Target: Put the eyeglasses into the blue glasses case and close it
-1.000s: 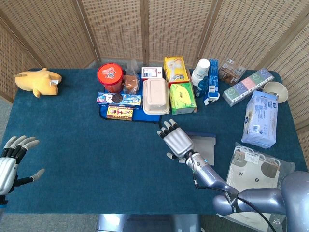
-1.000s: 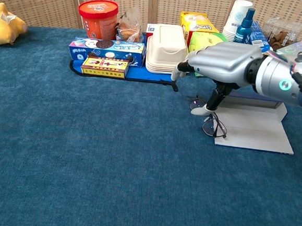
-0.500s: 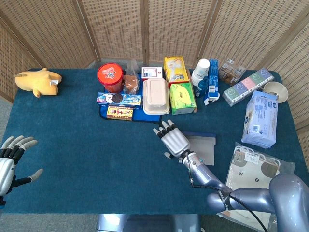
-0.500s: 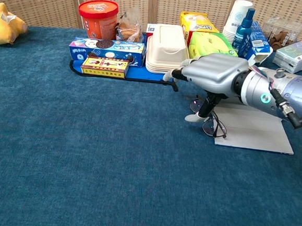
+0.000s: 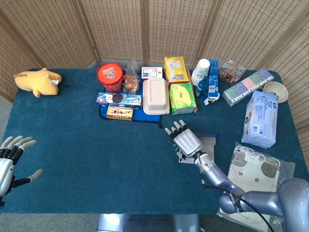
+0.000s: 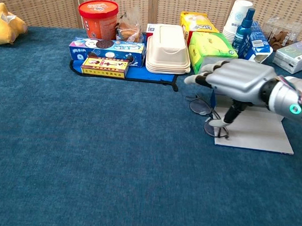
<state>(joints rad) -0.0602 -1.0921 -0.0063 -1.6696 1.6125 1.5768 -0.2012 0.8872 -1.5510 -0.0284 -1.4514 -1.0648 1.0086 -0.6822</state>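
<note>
Currently: pickup stage | eyeglasses (image 6: 207,117) lying on bench, straddling open blue glasses case (image 6: 259,129) edge | right hand (image 6: 237,80) poised above, fingers spread, nothing held | next: pinch required.

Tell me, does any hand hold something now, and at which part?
Nothing is clearly held. The right hand hovers over the eyeglasses, its thumb down near them; actual contact cannot be told. The left hand is empty, fingers spread.

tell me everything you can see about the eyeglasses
The eyeglasses are thin, dark wire-framed with clear round lenses, lying on the blue cloth at the left edge of the open glasses case. One lens sits on the cloth, the other at the case's corner. The right robot hand hovers over them, thumb reaching down to the nearer lens; whether it touches is unclear.
</note>
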